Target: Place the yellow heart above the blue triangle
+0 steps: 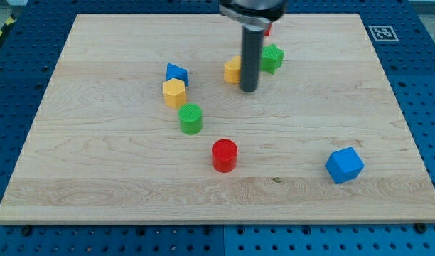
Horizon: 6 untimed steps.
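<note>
The yellow heart (233, 70) lies in the upper middle of the wooden board, partly hidden behind my rod. My tip (249, 90) rests on the board just to the heart's lower right, touching it or nearly so. The blue triangle (177, 73) lies to the view's left of the heart, at about the same height. A yellow pentagon-like block (173, 92) sits right below the blue triangle, against it.
A green star (272, 58) sits close to the rod's right. A green cylinder (191, 118) and a red cylinder (224, 155) lie below the middle. A blue cube (344, 165) is at the lower right. A small red block (268, 30) peeks out near the top edge.
</note>
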Tool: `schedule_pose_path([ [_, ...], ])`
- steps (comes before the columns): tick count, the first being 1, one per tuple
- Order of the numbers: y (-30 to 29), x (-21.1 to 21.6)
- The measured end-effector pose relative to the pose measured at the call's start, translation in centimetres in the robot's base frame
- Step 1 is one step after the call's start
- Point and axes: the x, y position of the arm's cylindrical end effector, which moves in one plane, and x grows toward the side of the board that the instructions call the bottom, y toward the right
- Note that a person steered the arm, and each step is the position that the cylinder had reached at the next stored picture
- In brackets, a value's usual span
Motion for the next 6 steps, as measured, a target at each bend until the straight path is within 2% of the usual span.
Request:
schedule_pose_path([
  [1, 2.3, -1.1],
  [3, 1.9, -3.1],
  [6, -7.7, -4.5],
])
